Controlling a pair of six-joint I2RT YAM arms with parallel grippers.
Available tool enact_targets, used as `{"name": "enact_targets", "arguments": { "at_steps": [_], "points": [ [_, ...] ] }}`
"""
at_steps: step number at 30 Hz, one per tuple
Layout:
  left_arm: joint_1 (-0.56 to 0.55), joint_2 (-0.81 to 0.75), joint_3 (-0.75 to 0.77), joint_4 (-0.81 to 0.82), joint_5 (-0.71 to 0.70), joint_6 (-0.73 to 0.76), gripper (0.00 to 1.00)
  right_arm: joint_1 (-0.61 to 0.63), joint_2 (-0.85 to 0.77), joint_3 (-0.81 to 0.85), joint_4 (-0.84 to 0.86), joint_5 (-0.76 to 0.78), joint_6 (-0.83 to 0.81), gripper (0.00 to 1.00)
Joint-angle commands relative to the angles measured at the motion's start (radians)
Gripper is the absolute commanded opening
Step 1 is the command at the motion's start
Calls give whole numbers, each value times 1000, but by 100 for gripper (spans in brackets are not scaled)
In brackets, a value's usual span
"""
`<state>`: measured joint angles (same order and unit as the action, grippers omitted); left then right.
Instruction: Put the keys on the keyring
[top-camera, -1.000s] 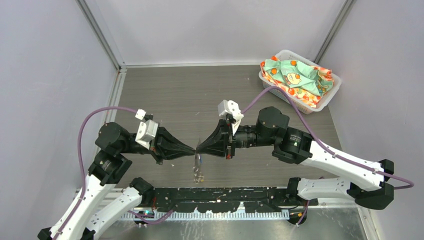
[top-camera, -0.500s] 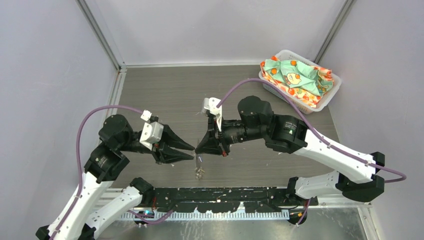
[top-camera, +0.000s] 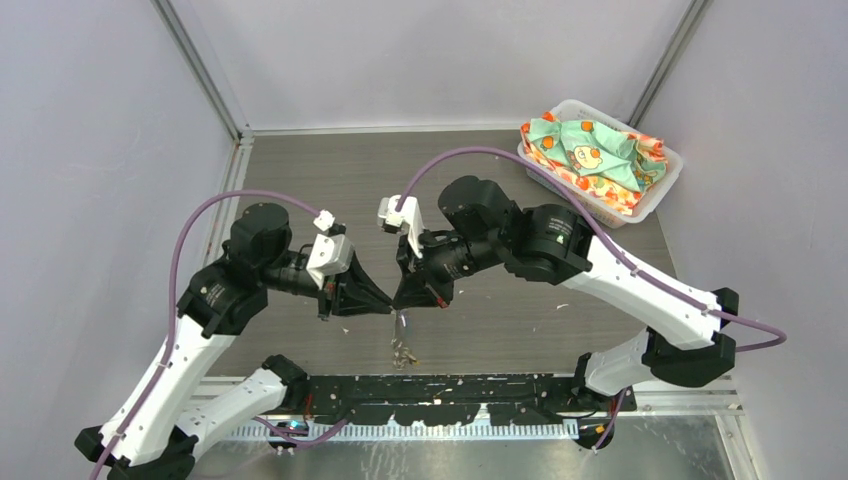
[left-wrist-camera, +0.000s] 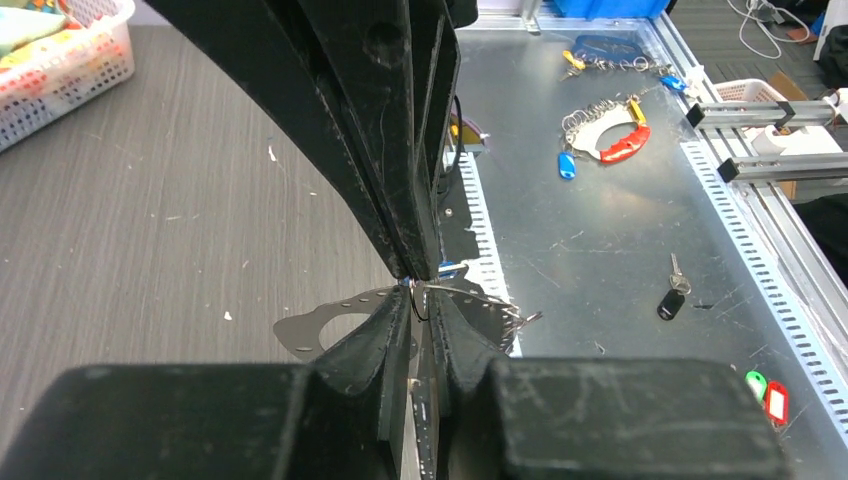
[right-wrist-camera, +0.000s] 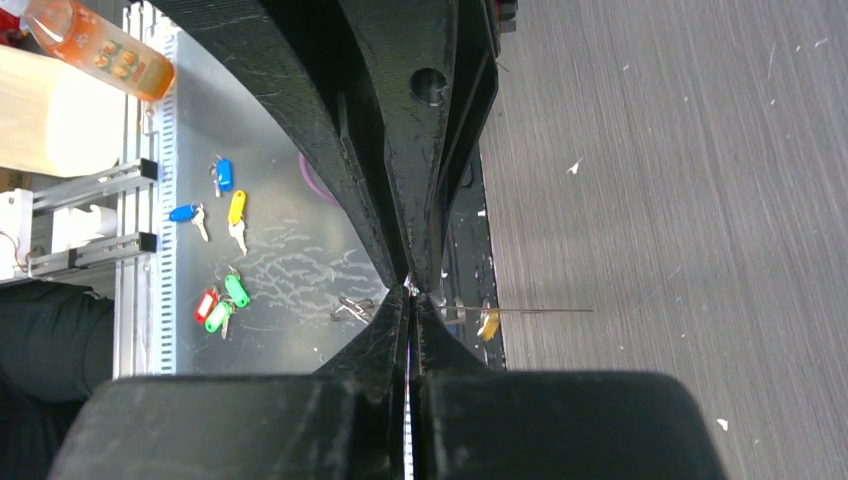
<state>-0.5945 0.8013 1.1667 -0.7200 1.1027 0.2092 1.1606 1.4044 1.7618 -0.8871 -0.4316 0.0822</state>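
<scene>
Keyring (left-wrist-camera: 300, 326) hangs in mid-air over the near edge of the table (top-camera: 330, 180), at the spot where the two grippers meet tip to tip. Keys dangle just under it: blue-headed key (top-camera: 402, 320), yellow-orange-headed key (right-wrist-camera: 488, 324) beside a flat metal plate seen edge-on. Right gripper (right-wrist-camera: 410, 300): jaws pressed together on the ring's thin metal. Left gripper (left-wrist-camera: 420, 310): jaws nearly closed with a slim gap and the ring wire in it; can't tell if they grip. Black fingers block the pinch point in both wrist views. Orange bottle (right-wrist-camera: 95, 45) has a label, too small to read. White basket (top-camera: 665, 185) of patterned cloth sits at the far right corner, well apart. Spare tagged keys (right-wrist-camera: 237, 210) and a red carabiner (left-wrist-camera: 625, 147) lie on the metal bench past the table edge.
</scene>
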Motion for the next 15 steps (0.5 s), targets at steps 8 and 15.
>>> {"name": "enact_targets", "arguments": {
  "at_steps": [8, 15],
  "points": [
    [0, 12, 38, -67, 52, 56, 3, -4, 52, 130, -71, -17, -11, 1],
    [0, 13, 27, -61, 42, 58, 0, -3, 34, 109, -4, -21, 21, 1]
  ]
}}
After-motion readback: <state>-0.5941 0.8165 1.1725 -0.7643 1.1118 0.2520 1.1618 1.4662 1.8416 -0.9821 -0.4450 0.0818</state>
